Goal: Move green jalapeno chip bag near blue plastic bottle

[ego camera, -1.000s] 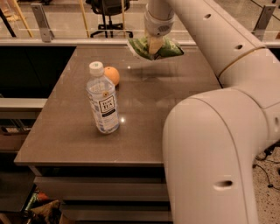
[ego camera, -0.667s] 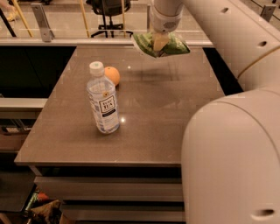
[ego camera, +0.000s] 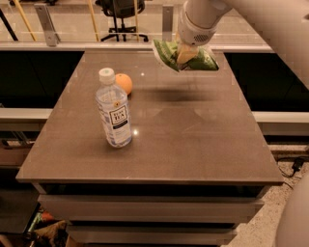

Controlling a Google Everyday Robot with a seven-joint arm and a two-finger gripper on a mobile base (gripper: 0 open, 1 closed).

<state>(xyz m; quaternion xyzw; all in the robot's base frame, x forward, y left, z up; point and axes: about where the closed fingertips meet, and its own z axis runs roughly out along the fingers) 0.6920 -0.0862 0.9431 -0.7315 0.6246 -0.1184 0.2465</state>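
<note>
My gripper (ego camera: 185, 54) is shut on the green jalapeno chip bag (ego camera: 166, 54) and holds it in the air above the far right part of the brown table (ego camera: 193, 140). The bag hangs crumpled on both sides of the fingers. The blue plastic bottle (ego camera: 114, 110), clear with a white cap and a white label, stands upright on the left part of the table, well to the left of the bag and nearer the front.
A small round orange fruit (ego camera: 124, 83) lies just behind the bottle. My white arm (ego camera: 270, 19) fills the upper right. A rail with glass panes runs behind the table, with an office chair (ego camera: 119, 14) beyond it. A drop lies on each side of the table.
The gripper with the bag has risen slightly and the arm has swung up and right out of the foreground. Bottle and orange have not moved.
</note>
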